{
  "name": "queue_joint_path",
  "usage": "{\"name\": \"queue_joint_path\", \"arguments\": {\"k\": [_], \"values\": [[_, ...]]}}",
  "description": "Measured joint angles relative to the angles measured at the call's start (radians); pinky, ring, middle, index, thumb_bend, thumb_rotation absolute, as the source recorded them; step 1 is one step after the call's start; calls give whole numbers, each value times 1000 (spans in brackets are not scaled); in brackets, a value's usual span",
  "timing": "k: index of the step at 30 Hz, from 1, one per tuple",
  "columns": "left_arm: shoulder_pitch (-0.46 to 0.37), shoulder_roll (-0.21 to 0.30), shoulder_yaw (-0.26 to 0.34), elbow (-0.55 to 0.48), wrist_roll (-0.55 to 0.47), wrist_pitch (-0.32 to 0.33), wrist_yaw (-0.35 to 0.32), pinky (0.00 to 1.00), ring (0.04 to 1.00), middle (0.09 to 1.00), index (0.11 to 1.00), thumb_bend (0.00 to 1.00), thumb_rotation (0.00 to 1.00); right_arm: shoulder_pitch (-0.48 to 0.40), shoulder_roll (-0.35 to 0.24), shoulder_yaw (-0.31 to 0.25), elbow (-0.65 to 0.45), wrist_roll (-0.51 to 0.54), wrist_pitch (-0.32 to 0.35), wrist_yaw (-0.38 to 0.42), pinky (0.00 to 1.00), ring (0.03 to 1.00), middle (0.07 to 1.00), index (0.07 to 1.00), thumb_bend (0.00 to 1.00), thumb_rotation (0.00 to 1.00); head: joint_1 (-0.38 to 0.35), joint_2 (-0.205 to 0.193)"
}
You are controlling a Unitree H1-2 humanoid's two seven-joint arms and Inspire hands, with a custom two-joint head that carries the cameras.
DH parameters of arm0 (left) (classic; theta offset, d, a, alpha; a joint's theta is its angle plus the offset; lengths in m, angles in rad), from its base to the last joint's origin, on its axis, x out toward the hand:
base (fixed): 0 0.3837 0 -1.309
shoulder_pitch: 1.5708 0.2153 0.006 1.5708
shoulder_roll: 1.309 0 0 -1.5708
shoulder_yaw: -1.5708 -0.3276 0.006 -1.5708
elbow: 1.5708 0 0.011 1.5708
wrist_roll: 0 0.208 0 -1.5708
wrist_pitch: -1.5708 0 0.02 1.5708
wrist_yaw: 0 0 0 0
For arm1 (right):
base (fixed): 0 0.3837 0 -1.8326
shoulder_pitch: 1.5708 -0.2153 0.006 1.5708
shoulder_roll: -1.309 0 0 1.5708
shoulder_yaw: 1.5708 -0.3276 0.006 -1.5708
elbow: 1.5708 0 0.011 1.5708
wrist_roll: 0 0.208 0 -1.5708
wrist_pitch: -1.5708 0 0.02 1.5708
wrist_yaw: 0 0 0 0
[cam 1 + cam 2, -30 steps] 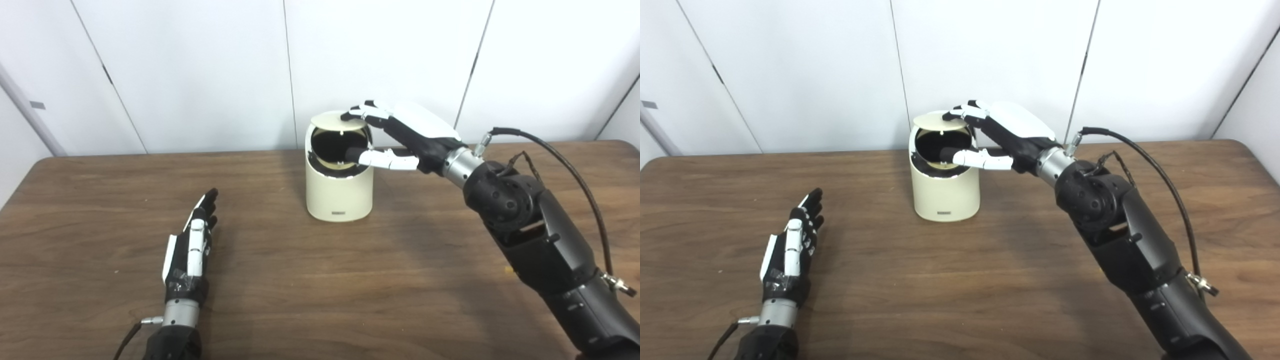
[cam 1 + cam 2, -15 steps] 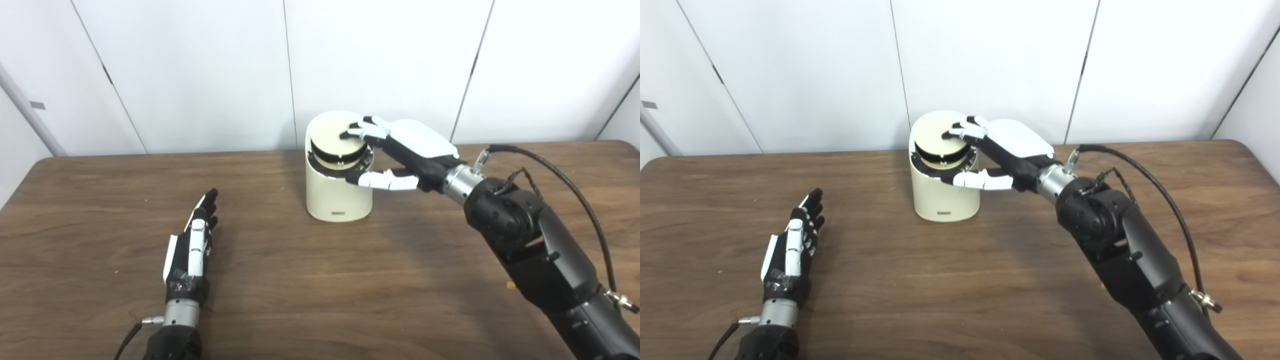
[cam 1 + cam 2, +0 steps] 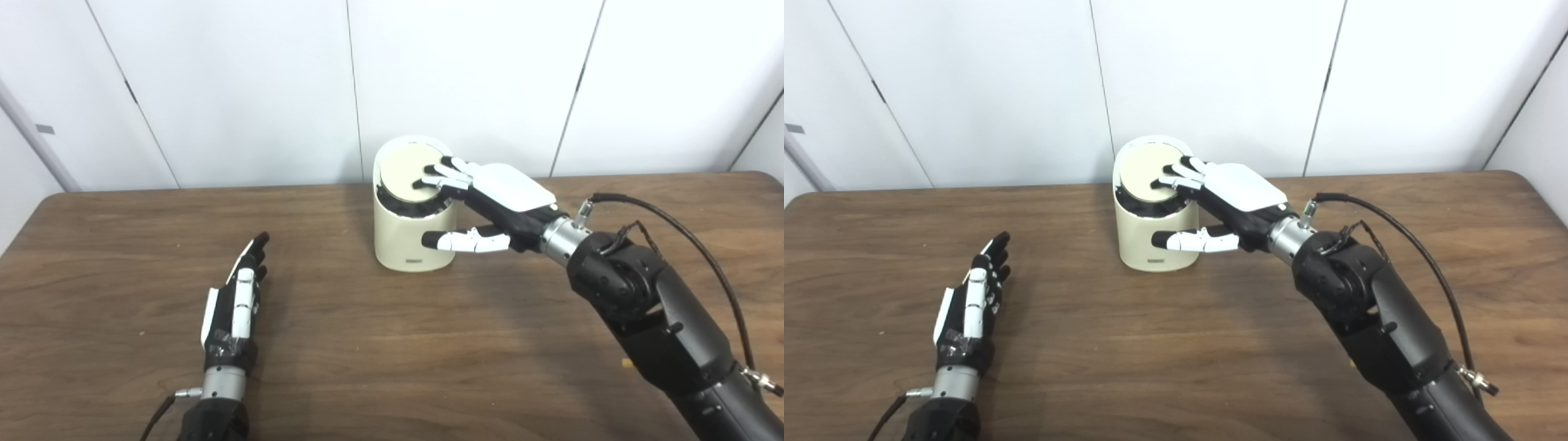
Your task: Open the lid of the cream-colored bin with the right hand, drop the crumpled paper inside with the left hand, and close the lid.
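The cream-colored bin stands upright at the table's far middle. Its round lid lies nearly flat in the sloped top, a thin dark gap showing along its near edge. My right hand rests its fingertips on the lid's right part, fingers spread, while its thumb stretches in front of the bin's body. It grips nothing. My left hand is held open above the table at the near left, far from the bin. No crumpled paper shows anywhere; the bin's inside is hidden.
The brown wooden table runs across the whole view, with white wall panels behind it. A black cable loops off my right forearm. A tiny yellowish speck lies on the table beside that arm.
The lid has swung down from raised, with the dark opening showing, to almost flat. My right hand came down with it, thumb dropping from the rim to the bin's front. The left hand stayed still.
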Motion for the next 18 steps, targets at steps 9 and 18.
{"name": "queue_joint_path", "arguments": {"k": [9,18], "values": [[0,-1,-3,0,0,0,5,1000,1000,977,922,458,945,2,1,2,0,-13,-4,0,1000,1000,956,867,548,1000,0,3],[0,-1,-6,0,0,0,5,1000,1000,978,924,451,959,5,4,10,-7,-43,5,1,1000,1000,944,843,553,1000,0,6]]}}
